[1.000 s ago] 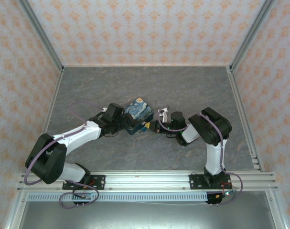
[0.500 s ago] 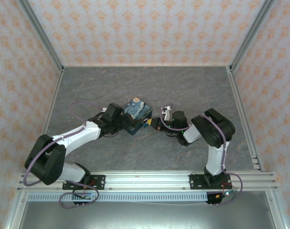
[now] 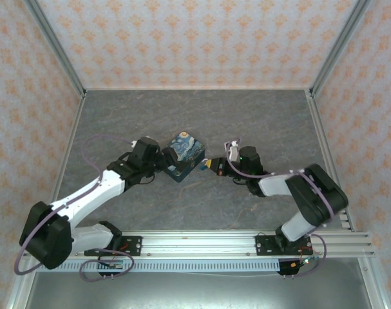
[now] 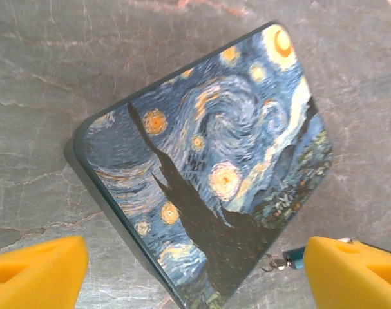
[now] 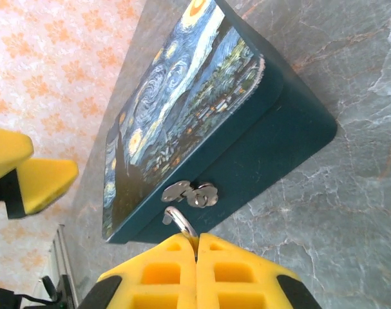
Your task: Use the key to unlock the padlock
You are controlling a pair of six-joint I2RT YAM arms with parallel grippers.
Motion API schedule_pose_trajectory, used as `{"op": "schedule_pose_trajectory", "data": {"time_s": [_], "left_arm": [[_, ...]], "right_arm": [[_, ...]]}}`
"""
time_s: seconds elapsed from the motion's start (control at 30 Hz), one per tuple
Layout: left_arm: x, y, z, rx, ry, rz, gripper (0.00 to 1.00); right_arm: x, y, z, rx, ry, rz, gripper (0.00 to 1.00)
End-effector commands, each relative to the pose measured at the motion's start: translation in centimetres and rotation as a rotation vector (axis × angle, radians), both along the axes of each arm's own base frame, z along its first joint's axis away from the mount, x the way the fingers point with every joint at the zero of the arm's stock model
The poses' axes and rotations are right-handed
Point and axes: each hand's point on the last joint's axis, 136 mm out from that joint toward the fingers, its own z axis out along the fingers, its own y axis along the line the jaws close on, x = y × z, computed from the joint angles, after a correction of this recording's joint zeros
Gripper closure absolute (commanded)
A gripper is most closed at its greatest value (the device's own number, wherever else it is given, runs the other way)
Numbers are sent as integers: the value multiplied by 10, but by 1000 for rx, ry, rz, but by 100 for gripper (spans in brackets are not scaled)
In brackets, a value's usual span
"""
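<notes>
**Padlock at the right side of the box, straight ahead of the right gripper.**
The left gripper stands wide open at the left of the box and holds nothing; a corner of the box lies between its fingers but apart from them. The padlock is off the latch on the box's near-right face, held at the right gripper's tips. Its shackle curves out just in front of the right gripper's tips, and its long axis seems to run from latch to tips. That gripper is pressed fully closed; I cannot tell whether the key is between its pads. The right arm is nearer.
</notes>
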Motion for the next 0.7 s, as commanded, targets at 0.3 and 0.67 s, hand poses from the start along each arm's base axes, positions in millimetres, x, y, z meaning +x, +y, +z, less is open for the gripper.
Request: {"op": "schedule_pose_trajectory", "data": {"time_s": [0.3,0.67], "left_arm": [[-11,33,43,128,-173,15,9],[-17,42,54,165,-216,10,8]], "right_arm": [[-72,-37,24,-278,187,131,100],[-123,-56,-11,-432,443,160,100]]}}
